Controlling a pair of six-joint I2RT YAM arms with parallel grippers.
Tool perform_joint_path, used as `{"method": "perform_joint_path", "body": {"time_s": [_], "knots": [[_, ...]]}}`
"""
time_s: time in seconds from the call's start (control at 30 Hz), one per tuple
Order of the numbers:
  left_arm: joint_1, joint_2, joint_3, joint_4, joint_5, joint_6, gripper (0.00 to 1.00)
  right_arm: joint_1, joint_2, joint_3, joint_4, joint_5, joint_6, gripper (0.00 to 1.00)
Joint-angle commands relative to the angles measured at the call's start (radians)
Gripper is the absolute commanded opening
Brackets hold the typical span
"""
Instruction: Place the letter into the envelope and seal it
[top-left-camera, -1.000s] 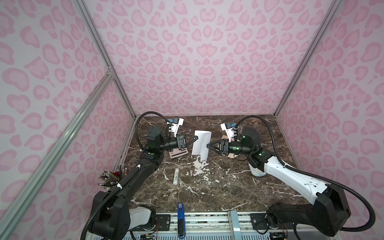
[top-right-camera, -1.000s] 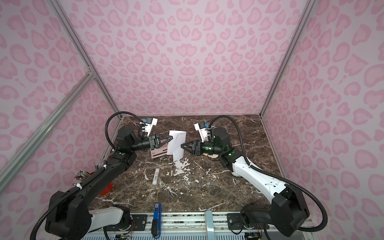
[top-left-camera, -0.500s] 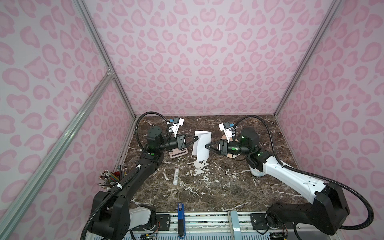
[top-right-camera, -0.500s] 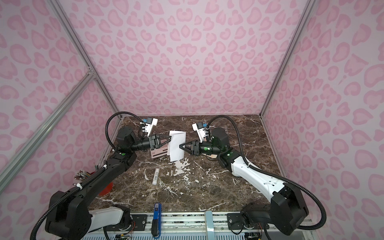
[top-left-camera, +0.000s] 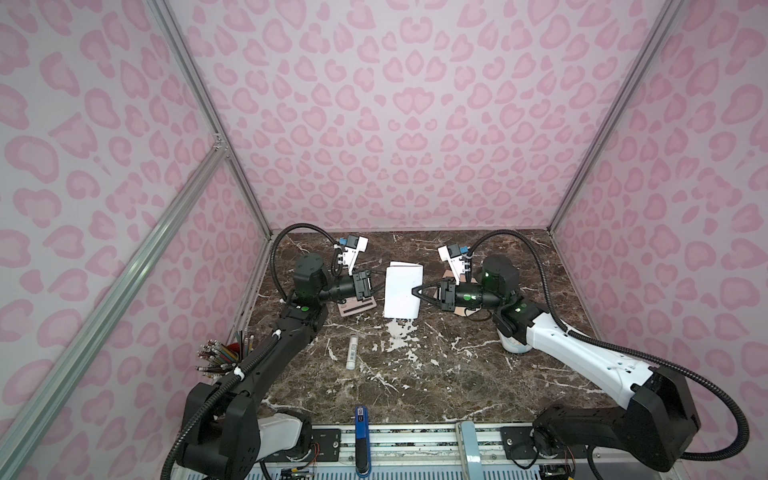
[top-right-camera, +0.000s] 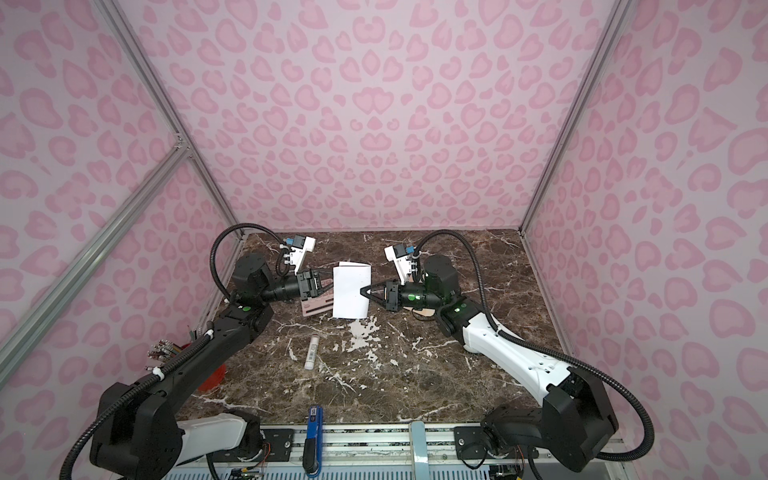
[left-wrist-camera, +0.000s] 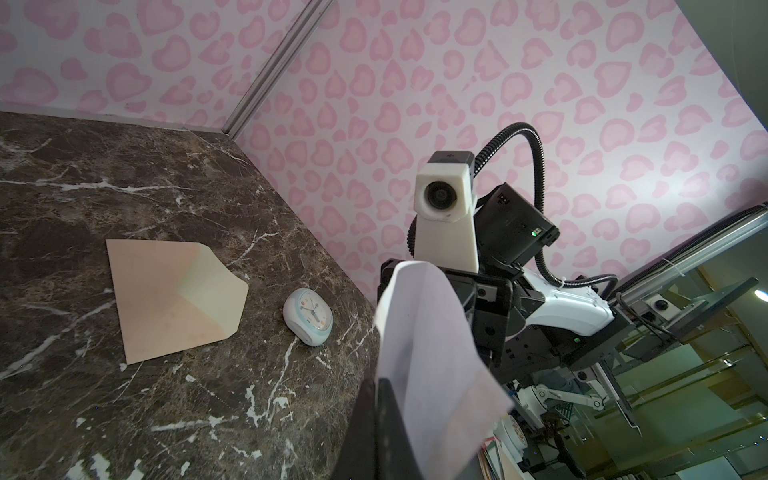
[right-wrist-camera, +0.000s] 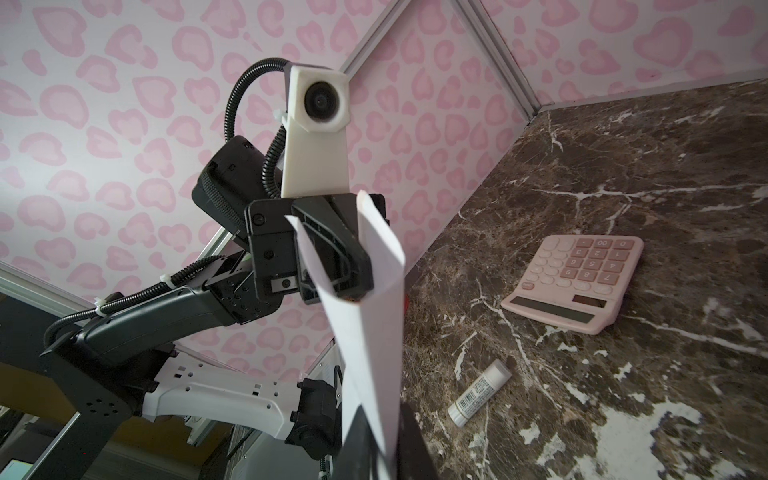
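Observation:
The white letter (top-left-camera: 402, 297) hangs upright above the marble table, pinched at its left side edge. My left gripper (top-left-camera: 385, 286) is shut on its left edge, and the wrist view shows the sheet (left-wrist-camera: 432, 365) rising from the closed fingers (left-wrist-camera: 388, 419). My right gripper (top-left-camera: 412, 291) is closing on the right edge; the paper (right-wrist-camera: 374, 332) runs down between its closing fingers (right-wrist-camera: 409, 436). The peach envelope (left-wrist-camera: 166, 307) lies flat with its cream flap open. In both top views it is mostly hidden behind the right gripper, with a corner (top-left-camera: 458, 311) showing.
A pink calculator (top-left-camera: 357, 307) lies under the left gripper. A glue stick (top-left-camera: 352, 352) lies nearer the front. A small white clock (left-wrist-camera: 308, 316) sits beside the envelope. A cup of pencils (top-left-camera: 220, 357) stands at the left edge, and a blue tool (top-left-camera: 361, 419) at the front rail.
My right gripper has moved a little left and its jaws have nearly shut on the letter's right edge. The left gripper has kept its hold and place.

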Motion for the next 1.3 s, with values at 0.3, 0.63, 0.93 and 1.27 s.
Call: {"method": "perform_joint_path", "body": {"time_s": [0.3,0.63,0.93,1.27], "knots": [[0.006,-0.062,0.011,-0.090,-0.048,0.101,0.26,-0.002,-0.024,0.035,-0.112,0.025,-0.096,0.00],[0.053,-0.288,0.082,-0.564,-0.275,0.515,0.73,0.001,-0.046,0.194,-0.615,0.258,-0.511,0.00],[-0.013,-0.417,0.030,-0.654,-0.267,0.824,0.94,0.021,-0.131,0.163,-0.609,0.209,-0.796,0.00],[-0.069,-0.389,0.030,-0.629,-0.192,0.891,0.93,0.090,-0.085,0.242,-0.791,0.249,-1.044,0.00]]}}
